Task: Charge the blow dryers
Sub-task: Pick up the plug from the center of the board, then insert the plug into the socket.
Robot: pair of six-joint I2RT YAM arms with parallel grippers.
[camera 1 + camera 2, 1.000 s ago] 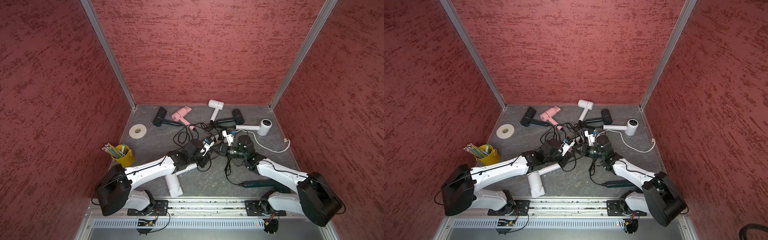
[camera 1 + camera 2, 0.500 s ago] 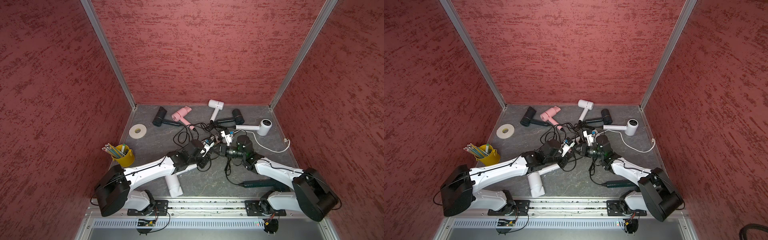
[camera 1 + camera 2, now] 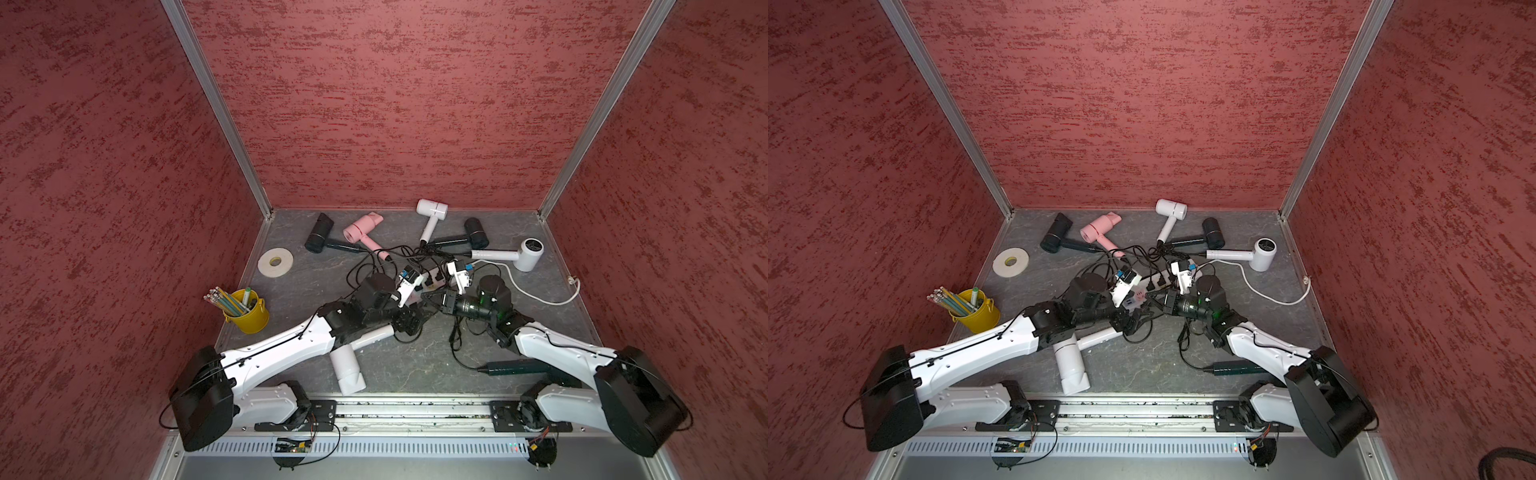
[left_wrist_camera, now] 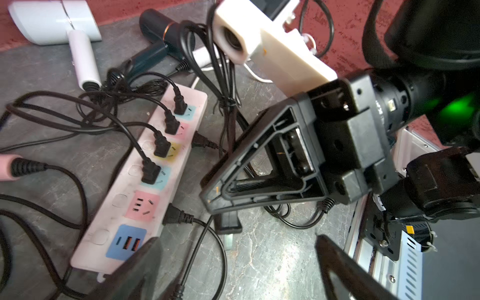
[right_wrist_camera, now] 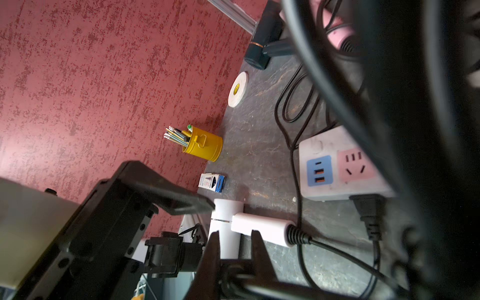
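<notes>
Grey tabletop (image 3: 415,365): left gripper (image 4: 237,239), shut a moment ago, now gapes, free for another plug; right gripper (image 4: 215,207) pinches a black cord (image 5: 327,85).

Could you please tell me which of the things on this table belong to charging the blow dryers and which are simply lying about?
For the job:
pink dryer; white dryers; black dryers; dark green dryer; plug cords; power strip.

Lying about:
tape roll; yellow cup of pencils; small blue-and-white box.
</notes>
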